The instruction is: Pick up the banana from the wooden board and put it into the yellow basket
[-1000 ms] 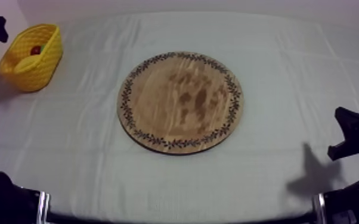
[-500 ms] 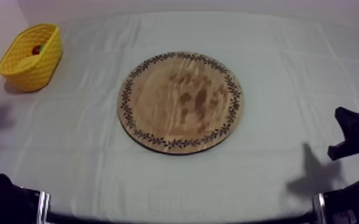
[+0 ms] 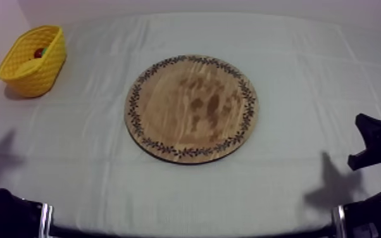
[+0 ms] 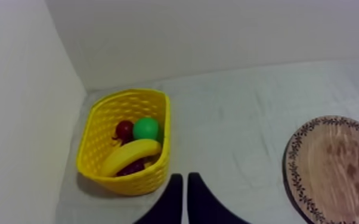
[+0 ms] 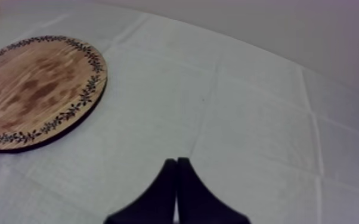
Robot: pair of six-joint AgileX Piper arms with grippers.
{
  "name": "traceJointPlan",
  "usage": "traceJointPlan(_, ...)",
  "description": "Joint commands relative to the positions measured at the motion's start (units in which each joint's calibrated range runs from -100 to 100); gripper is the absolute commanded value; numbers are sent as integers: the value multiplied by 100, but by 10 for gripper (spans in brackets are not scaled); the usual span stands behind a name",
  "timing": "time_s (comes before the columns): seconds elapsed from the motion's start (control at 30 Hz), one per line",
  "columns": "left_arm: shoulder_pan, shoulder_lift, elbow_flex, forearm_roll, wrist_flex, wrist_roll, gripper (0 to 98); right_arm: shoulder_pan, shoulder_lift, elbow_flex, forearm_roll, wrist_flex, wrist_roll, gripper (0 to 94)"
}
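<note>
The banana (image 4: 129, 156) lies in the yellow basket (image 4: 93, 149), beside a green fruit (image 4: 146, 128), a small red fruit (image 4: 124, 129) and dark grapes (image 4: 133, 168). My left gripper (image 4: 185, 176) hangs just in front of the basket, fingers together as a narrow wedge and holding nothing. The round wooden board (image 3: 191, 107) sits bare at the table's middle, with the basket (image 3: 38, 79) at the far left corner. My right gripper (image 5: 176, 161) is shut on nothing over bare cloth to the right of the board (image 5: 33, 89); it rests low at the right edge (image 3: 371, 143).
A pale wall runs close behind and beside the basket at the table's left corner. Part of my left arm (image 3: 3, 215) lies along the front left edge. Open cloth surrounds the board on all sides.
My left gripper has pulled back from above the basket and left the top view's edge. Its fingers have come together. Its shadow slid toward the front along the left side.
</note>
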Motion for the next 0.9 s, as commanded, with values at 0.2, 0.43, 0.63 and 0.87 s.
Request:
traceJointPlan(0.2,154,-1492,2901,-12,-1959,204,1,-1,3,-3,0,0,1,2)
traceJointPlan(0.43,110,-2300,3899,-120,-2072,400,1,-1,3,-3,0,0,0,2)
traceJointPlan(0.63,93,-2923,4407,-174,-2047,524,0,-1,3,-3,0,0,0,2)
traceJointPlan(0.87,119,-3442,4726,-317,-1899,653,0,4,3,-3,0,0,0,2)
